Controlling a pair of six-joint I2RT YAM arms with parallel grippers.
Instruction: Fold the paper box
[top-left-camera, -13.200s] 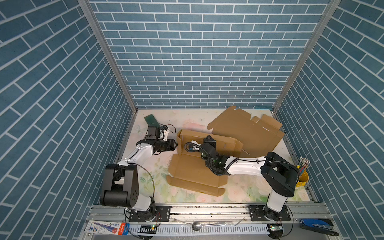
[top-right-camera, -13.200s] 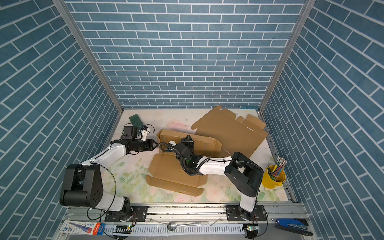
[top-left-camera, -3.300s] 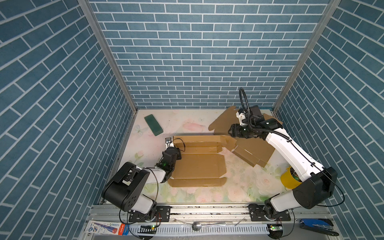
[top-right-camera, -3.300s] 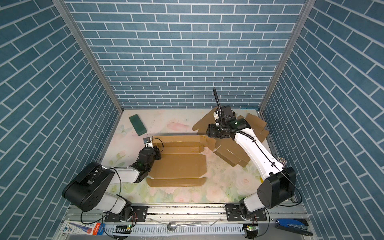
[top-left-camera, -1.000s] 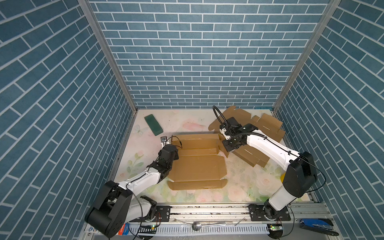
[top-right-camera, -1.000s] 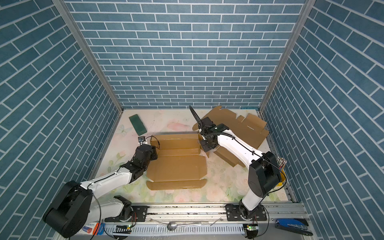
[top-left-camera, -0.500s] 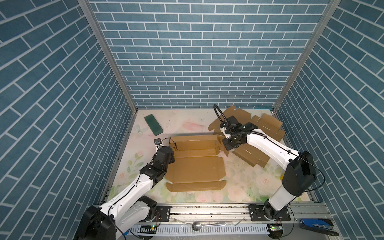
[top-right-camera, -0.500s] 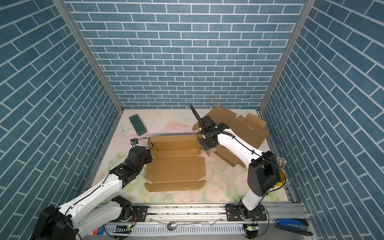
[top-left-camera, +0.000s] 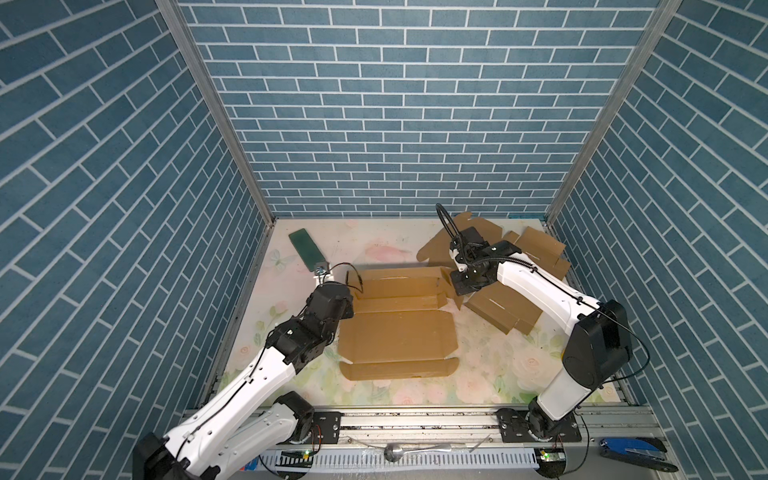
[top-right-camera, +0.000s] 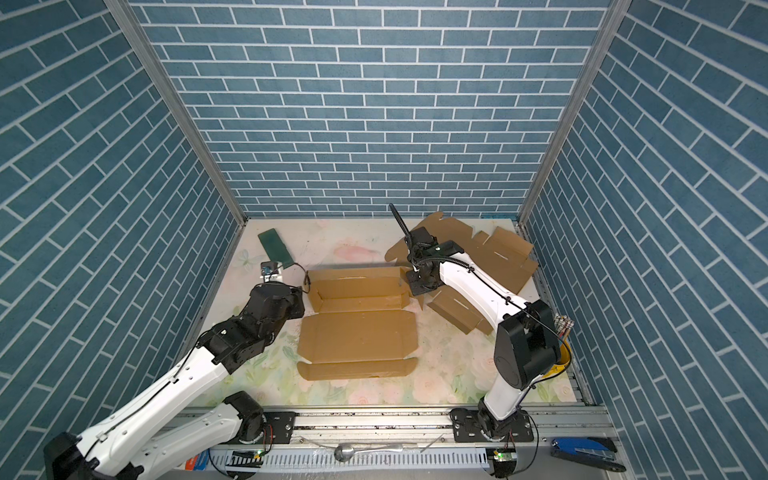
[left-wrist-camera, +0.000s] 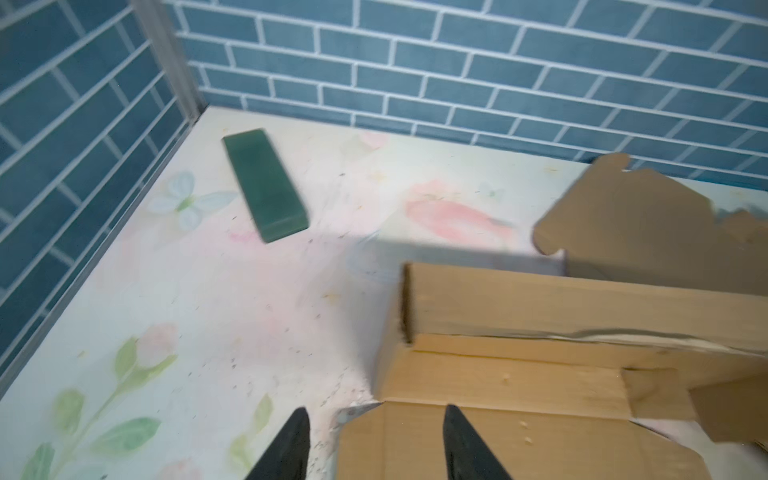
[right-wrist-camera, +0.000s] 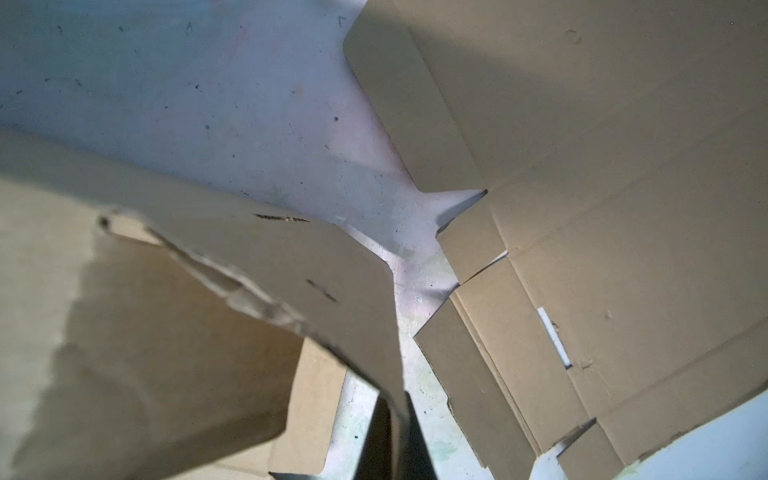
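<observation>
While the floral-printed white tabletop (top-left-camera: 478, 374) spreads beneath everything, the brown cardboard box (top-left-camera: 399, 338) lies unfolded mid-table, with its rear wall raised. A second brown cardboard blank (top-left-camera: 505, 307) sits just beside it at rear right. A dark green rectangular block (top-left-camera: 306, 248) lies rear-left. The right gripper (right-wrist-camera: 395, 415) is pinched tight on the box's right end flap. The left gripper (left-wrist-camera: 376, 411), half spread, hovers high near its left edge and holds nothing.

The flower-printed table (top-left-camera: 386, 237) carries the half-folded paper box (top-left-camera: 399, 336) at its middle, loose cardboard sheets (top-left-camera: 540, 245) far right, and a green block (top-left-camera: 307, 249) far left
</observation>
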